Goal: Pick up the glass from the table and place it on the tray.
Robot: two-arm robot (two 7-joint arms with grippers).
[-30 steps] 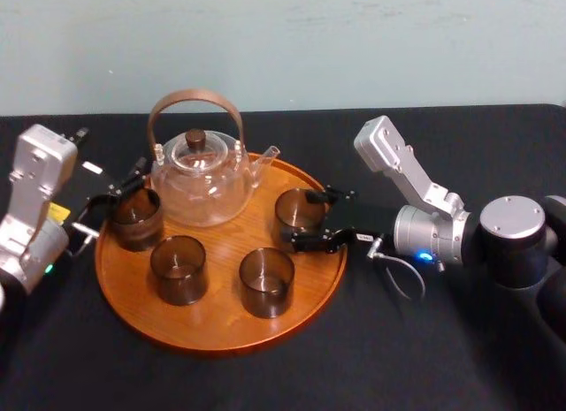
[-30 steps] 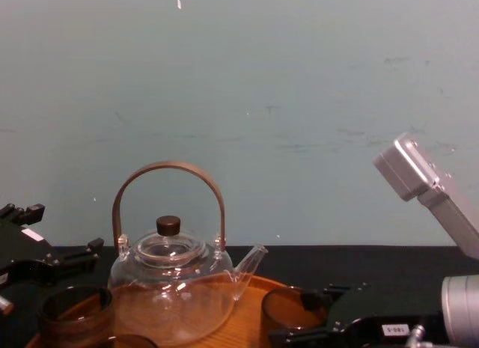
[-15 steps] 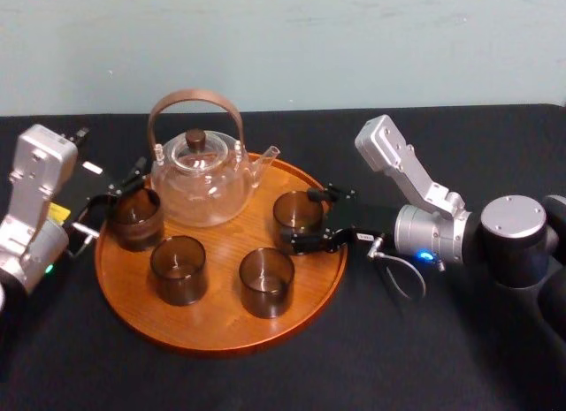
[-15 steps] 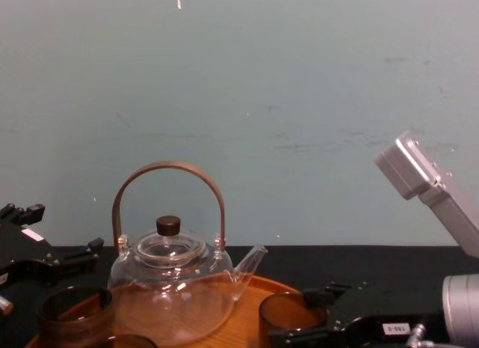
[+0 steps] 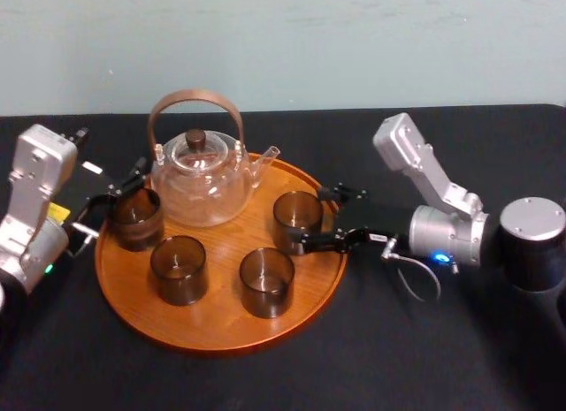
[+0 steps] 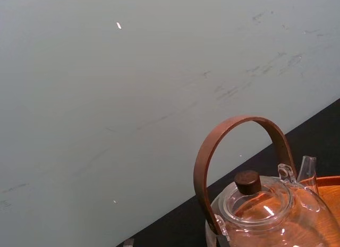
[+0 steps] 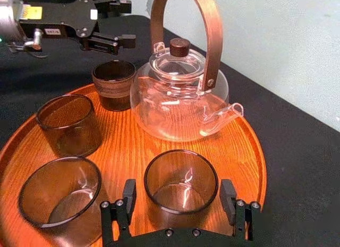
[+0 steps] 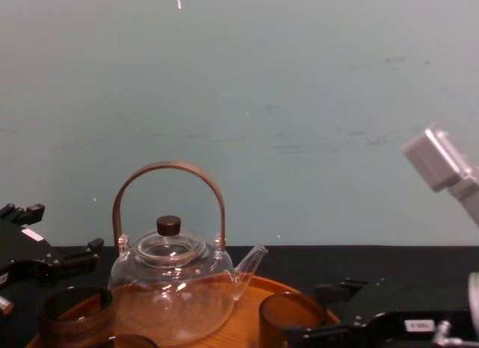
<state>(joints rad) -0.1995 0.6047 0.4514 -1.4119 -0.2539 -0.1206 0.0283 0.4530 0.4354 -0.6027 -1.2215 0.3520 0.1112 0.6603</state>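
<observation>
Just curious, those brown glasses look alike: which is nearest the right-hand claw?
The glass at the tray's right edge, by the teapot's spout, just off the open right gripper; the other three glasses stand farther left.

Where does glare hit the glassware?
Right wrist view: white glints on the teapot and inside the glass at the open right gripper; left wrist view: a glint on the lid; chest view: faint streaks on the teapot; head view: cup at left gripper dull.

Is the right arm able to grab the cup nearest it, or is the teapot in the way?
Probably yes. The right gripper is open, its fingers either side of that glass on the tray, nothing between. The teapot stands farther back; the left gripper sits by another glass.
</observation>
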